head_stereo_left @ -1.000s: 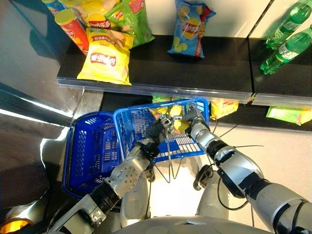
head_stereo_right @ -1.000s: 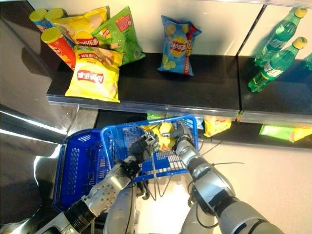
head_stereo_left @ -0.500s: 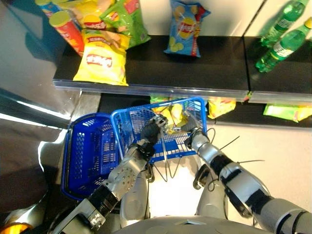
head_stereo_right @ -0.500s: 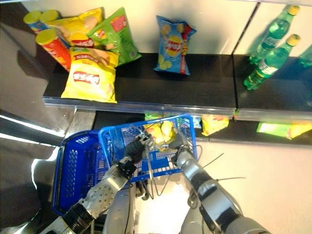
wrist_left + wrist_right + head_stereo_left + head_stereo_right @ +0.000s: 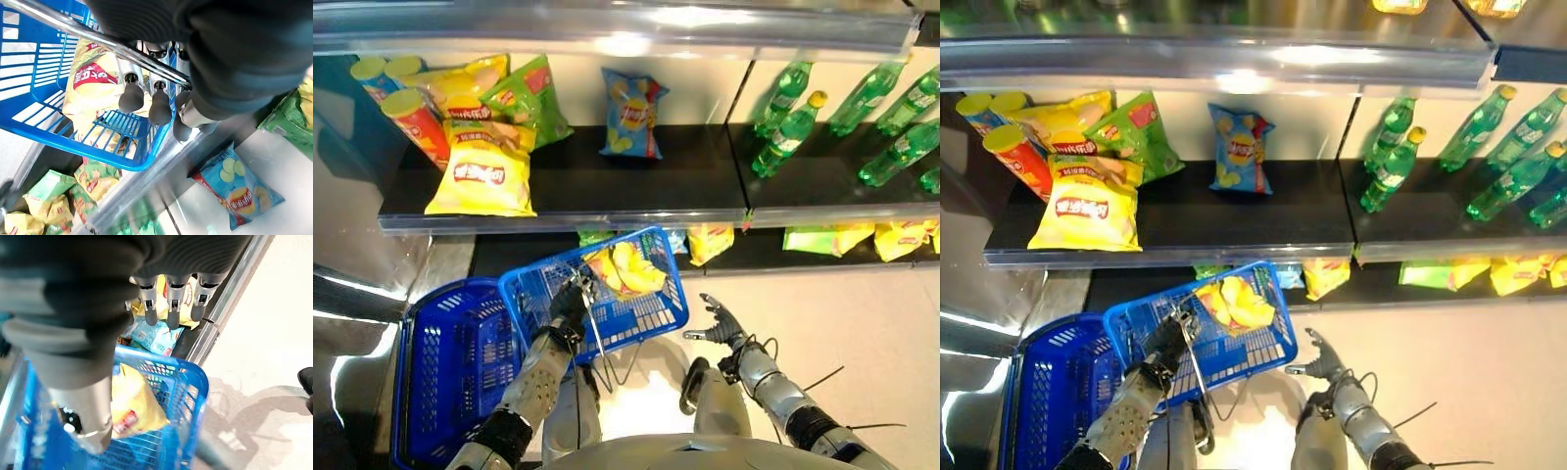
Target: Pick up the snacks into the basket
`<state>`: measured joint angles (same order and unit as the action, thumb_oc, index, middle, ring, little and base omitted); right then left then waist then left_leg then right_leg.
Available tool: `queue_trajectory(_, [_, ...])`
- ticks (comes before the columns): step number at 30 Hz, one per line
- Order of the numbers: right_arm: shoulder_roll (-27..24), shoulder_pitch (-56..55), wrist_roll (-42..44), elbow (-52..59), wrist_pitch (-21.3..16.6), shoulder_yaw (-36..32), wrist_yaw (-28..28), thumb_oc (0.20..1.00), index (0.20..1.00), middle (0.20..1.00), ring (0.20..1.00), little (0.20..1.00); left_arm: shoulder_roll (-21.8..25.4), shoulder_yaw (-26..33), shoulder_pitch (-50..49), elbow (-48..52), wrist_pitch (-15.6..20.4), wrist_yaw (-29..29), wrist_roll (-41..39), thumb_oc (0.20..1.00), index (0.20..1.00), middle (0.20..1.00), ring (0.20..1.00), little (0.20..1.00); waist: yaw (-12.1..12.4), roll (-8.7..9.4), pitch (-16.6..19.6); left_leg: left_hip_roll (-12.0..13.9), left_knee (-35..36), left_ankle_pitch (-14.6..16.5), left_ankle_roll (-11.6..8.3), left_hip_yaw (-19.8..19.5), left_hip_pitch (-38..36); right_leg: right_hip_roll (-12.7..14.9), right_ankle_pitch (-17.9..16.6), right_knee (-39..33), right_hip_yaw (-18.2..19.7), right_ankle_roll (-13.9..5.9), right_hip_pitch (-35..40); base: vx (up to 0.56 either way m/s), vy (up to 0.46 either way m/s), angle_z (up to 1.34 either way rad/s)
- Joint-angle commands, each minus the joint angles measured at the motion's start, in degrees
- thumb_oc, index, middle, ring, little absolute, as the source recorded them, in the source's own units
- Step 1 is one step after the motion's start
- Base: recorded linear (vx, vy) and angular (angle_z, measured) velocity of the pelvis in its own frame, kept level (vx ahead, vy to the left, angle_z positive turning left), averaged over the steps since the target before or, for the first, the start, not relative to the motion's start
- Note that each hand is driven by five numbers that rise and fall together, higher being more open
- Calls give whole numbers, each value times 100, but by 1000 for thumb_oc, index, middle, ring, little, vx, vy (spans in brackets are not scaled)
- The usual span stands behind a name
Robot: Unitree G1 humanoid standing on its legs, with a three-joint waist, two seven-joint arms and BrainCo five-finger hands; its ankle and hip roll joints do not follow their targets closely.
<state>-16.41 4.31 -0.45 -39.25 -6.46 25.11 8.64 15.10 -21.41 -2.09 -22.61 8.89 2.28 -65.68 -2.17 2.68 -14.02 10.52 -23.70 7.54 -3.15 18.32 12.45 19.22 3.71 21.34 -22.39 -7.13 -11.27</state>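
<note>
Nearest, the right hand (image 5: 720, 323) is seen drawn back out of the basket (image 5: 651, 315), hovering over the pale floor (image 5: 842, 323) to the basket's right, its fingers spread and relaxed and nothing held. Half a second ago it was at the basket's near right rim, fingers among the bags. The view has also lifted and widened since then, so the apparent shift of the shelves is put down to the camera.

The left hand (image 5: 570, 299) remains clenched on the metal handle (image 5: 597, 338) of the basket, as before; in the left wrist view its fingers (image 5: 160, 108) are curled under the bar. The basket is held tilted, far side up.

Inside it a yellow snack bag (image 5: 625, 266) lies against the far wall, released and at rest. One snack is judged delivered; the freed right hand suggests a reach for another is due next.

To the left, a second blue basket (image 5: 435, 357) sits on the floor just beside the held one.

Farther off, the low shelf (image 5: 773, 250) at floor level carries more yellow bags (image 5: 708, 240) and a green one. Above it, the dark main shelf (image 5: 607, 186) bears a big yellow chip bag (image 5: 481, 176) at its left front, a green bag (image 5: 527, 93), tube cans (image 5: 409, 122) at far left, and a blue chip bag (image 5: 628, 113) standing against the back wall. Green bottles (image 5: 785, 127) fill the right bay beyond a divider.
</note>
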Motion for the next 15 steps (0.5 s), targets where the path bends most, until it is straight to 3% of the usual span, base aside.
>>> queue_trajectory(1, [-40,269,72,-36,-246,-257,-57,1000,1000,1000,1000,1000,-425,-38,-165,309,-53,-331,178,200,200,200,200,200,60,-114,177,-161,1008,-485,128,-85,-524,110,-671,-277,145,-520,340,69,3,-19])
queue_trajectory(7, [110,216,263,-321,-218,-401,-105,1000,1000,1000,1000,1000,-707,254,-120,-635,-106,-399,723,200,200,200,200,200,30,-122,541,-347,1824,-870,101,158,-978,-54,-963,-1115,123,-476,675,54,2,-13])
queue_trajectory(15, [151,267,334,-454,-180,-437,-127,1000,1000,1000,1000,1000,-902,413,-13,-1480,-147,-494,1336,200,200,200,200,200,15,-155,841,-433,2581,-1191,9,293,-1367,-328,-1082,-1784,282,-472,909,52,-15,-18])
